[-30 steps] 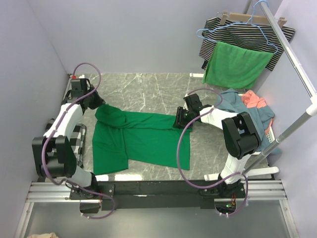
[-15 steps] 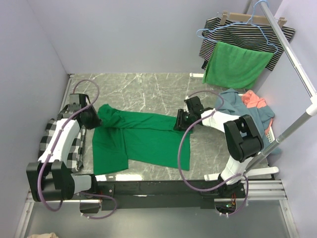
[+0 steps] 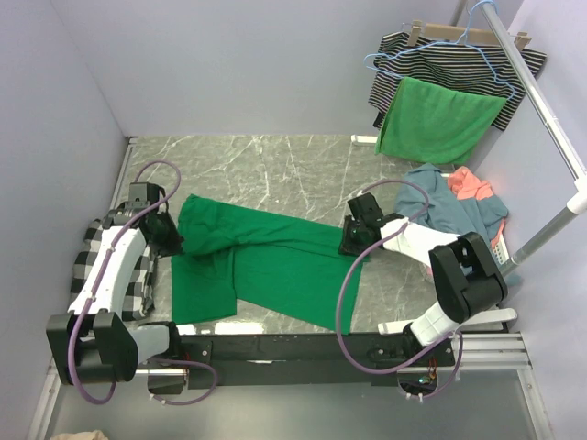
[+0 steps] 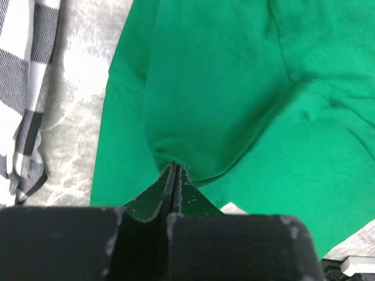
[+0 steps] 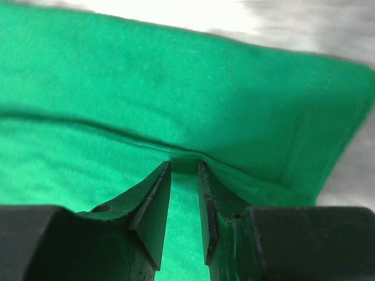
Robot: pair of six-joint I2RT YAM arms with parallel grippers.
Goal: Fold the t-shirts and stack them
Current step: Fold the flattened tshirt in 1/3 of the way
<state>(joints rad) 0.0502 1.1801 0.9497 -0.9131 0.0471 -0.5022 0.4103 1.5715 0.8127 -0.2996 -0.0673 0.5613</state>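
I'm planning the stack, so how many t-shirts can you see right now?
At least 4: the green t-shirt spread on the table, the blue t-shirt and coral t-shirt heaped at its right edge, and the striped t-shirt hanging at the back. The heap may hide more.

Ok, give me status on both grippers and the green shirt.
Left gripper shut on the green t-shirt, left side. Right gripper pinching a fold at its right edge. Shirt on table, partly folded. Other shirts heaped at right, apart.

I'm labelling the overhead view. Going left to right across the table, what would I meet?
Checkered cloth → left end effector → green t-shirt → right end effector → blue and coral shirts.
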